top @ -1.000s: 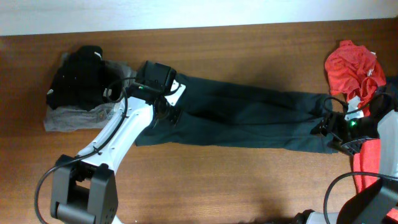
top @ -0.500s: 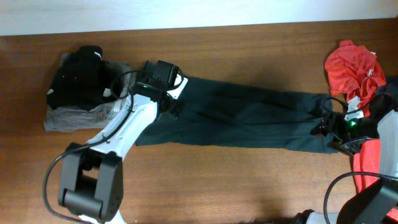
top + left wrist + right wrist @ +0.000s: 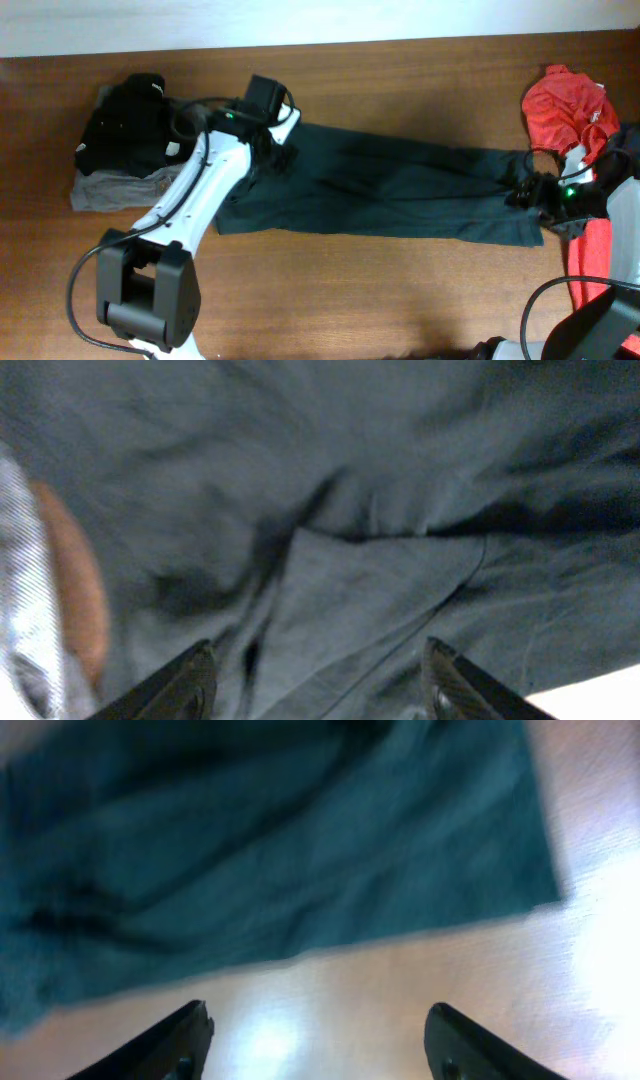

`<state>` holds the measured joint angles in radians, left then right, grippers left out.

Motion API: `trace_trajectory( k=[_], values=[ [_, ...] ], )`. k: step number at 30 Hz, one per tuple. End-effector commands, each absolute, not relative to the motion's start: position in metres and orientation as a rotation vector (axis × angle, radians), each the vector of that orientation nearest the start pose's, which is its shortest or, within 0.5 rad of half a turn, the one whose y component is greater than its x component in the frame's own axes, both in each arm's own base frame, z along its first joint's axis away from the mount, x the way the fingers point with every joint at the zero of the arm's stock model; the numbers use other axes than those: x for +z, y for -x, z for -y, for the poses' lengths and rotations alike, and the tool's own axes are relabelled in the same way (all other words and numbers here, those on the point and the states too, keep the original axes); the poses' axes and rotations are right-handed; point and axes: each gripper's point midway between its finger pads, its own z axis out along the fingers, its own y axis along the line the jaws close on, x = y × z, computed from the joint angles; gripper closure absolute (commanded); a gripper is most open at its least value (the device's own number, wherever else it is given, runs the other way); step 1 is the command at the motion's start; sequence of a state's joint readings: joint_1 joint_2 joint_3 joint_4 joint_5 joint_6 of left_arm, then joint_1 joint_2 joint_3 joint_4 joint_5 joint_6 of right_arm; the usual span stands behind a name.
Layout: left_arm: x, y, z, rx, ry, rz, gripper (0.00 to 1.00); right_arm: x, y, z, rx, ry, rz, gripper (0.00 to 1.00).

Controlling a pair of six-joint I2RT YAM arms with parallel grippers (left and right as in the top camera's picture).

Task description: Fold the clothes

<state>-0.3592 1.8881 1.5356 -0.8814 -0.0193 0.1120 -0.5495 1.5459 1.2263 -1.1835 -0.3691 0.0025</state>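
1. My left gripper (image 3: 320,685) is spread wide. Its two fingers (image 3: 190,682) stand far apart at the lower edge of the wrist view, with nothing pinched between them.
2. Directly under this gripper lies the dark green garment (image 3: 380,580). It is creased, with a folded flap and a thin seam line running down between the fingers. I cannot tell whether the fingertips touch the cloth.
3. In the overhead view the left gripper sits over one end of that garment. From there the garment runs as one long, fairly flat strip across the table (image 3: 400,80) to my right gripper (image 3: 325,1045).
4. The right gripper is likewise spread and holds nothing. Bare wood shows between its fingers, and the garment's straight end edge lies just ahead of them. This wrist view is blurred.
5. Outward from the left gripper, past the strip's end, a black garment (image 3: 125,125) is heaped on a grey garment (image 3: 105,190). The heap lies near the strip.
6. Outward from the right gripper, toward the table's edge, lies a crumpled red garment (image 3: 565,105). More red cloth (image 3: 590,250) shows just beside the right arm, on its other side.
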Motion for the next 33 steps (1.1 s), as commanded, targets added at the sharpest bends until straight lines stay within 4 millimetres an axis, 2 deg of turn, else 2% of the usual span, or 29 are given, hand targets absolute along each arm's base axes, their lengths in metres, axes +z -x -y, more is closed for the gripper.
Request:
trace_trajectory(
  k=[1, 3, 6, 9, 15, 18, 22, 27, 29, 32, 33],
  values=[
    [0.149, -0.427, 0.136, -0.026, -0.557, -2.689, 0.35, 0.119, -0.293, 0.121, 0.352, -0.826, -2.747, 0.27],
    [0.164, -0.43, 0.132, -0.028, -0.537, -2.68, 0.34, 0.116, -0.305, 0.132, 0.304, -0.809, -2.713, 0.27],
    [0.188, -0.434, 0.12, -0.024, -0.494, -2.673, 0.31, 0.1, -0.315, 0.152, 0.201, -0.816, -2.714, 0.27],
    [0.199, -0.431, 0.11, -0.017, -0.469, -2.689, 0.31, 0.081, -0.323, 0.161, 0.201, -0.836, -2.721, 0.27],
    [0.2, -0.425, 0.098, -0.007, -0.445, -2.728, 0.31, 0.04, -0.329, 0.171, 0.262, -0.824, -2.765, 0.26],
    [0.2, -0.424, 0.098, -0.006, -0.444, -2.731, 0.3, 0.023, -0.336, 0.176, 0.293, -0.814, -2.761, 0.22],
    [0.2, -0.425, 0.098, -0.007, -0.443, -2.726, 0.3, 0.003, -0.343, 0.166, 0.438, -0.749, -2.758, 0.21],
    [0.2, -0.425, 0.098, -0.007, -0.444, -2.728, 0.3, -0.013, -0.339, 0.157, 0.53, -0.752, -2.787, 0.23],
    [0.2, -0.425, 0.098, -0.007, -0.443, -2.728, 0.3, -0.012, -0.338, 0.149, 0.588, -0.743, -2.786, 0.29],
    [0.2, -0.425, 0.098, -0.007, -0.443, -2.727, 0.3, -0.008, -0.339, 0.139, 0.664, -0.685, -2.777, 0.5],
    [0.2, -0.425, 0.098, -0.007, -0.443, -2.727, 0.3, -0.008, -0.338, 0.138, 0.666, -0.689, -2.78, 0.6]
  ],
)
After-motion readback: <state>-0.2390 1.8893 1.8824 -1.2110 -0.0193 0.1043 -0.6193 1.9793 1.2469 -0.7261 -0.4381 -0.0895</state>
